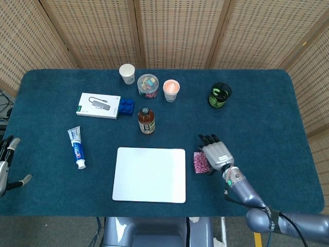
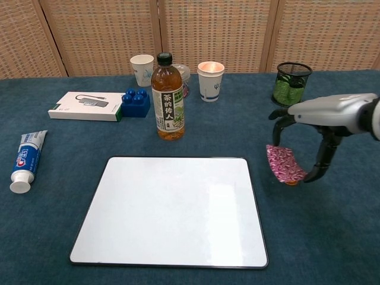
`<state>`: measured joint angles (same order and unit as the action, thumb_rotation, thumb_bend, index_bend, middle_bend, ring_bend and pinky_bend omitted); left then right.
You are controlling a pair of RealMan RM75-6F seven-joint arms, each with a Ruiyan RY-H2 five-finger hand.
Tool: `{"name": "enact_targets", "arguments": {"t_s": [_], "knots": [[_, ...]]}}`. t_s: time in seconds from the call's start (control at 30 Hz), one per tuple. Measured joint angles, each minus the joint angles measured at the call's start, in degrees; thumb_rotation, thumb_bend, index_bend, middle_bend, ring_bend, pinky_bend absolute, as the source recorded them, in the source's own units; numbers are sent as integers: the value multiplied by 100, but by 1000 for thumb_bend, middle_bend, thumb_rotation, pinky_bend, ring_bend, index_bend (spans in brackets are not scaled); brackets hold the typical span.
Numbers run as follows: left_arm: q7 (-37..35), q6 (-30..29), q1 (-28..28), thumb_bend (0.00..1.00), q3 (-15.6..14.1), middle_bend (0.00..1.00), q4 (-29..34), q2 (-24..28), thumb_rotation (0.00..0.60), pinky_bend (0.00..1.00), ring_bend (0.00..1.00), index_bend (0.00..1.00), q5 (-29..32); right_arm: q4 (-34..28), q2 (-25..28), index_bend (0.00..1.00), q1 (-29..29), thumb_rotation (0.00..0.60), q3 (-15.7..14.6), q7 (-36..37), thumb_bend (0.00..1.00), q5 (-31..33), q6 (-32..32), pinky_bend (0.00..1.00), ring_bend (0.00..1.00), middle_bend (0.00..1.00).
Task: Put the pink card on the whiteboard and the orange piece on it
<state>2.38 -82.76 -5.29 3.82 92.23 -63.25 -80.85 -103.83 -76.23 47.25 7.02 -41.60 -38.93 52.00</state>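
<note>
My right hand [image 1: 217, 154] [image 2: 314, 127] pinches the patterned pink card [image 1: 200, 162] [image 2: 284, 164] and holds it above the cloth, just off the right edge of the whiteboard [image 1: 149, 174] [image 2: 171, 209]. The card hangs tilted and does not touch the board. Only a sliver of the orange piece [image 2: 290, 182] shows in the chest view, under the card's lower edge; the head view hides it beneath the hand and card. Nothing lies on the whiteboard. My left hand [image 1: 6, 164] stays at the far left table edge, fingers apart and empty.
A tea bottle [image 1: 146, 121] [image 2: 167, 98] stands just behind the whiteboard. A toothpaste tube [image 1: 77, 148] lies to its left. A white box [image 1: 97, 105], a blue block [image 1: 126, 106], two cups, a jar and a mesh pen holder [image 1: 220, 95] stand along the back.
</note>
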Motion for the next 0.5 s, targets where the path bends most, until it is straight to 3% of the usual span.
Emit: {"name": "enact_targets", "arguments": {"t_s": [0.43,0.5], "knots": [[-239,198,-65,0,32,0,-104,54,600,0,0,0,121,257,-1553,434,1354,600,372,-1298,131,1909,963,0,0,0],[-252,222,-76,0,39,0,-116,56,600,0,0,0,139,348,-1753,393,1502,600,468,-1396,123,2122,1114,0,0,0]]}}
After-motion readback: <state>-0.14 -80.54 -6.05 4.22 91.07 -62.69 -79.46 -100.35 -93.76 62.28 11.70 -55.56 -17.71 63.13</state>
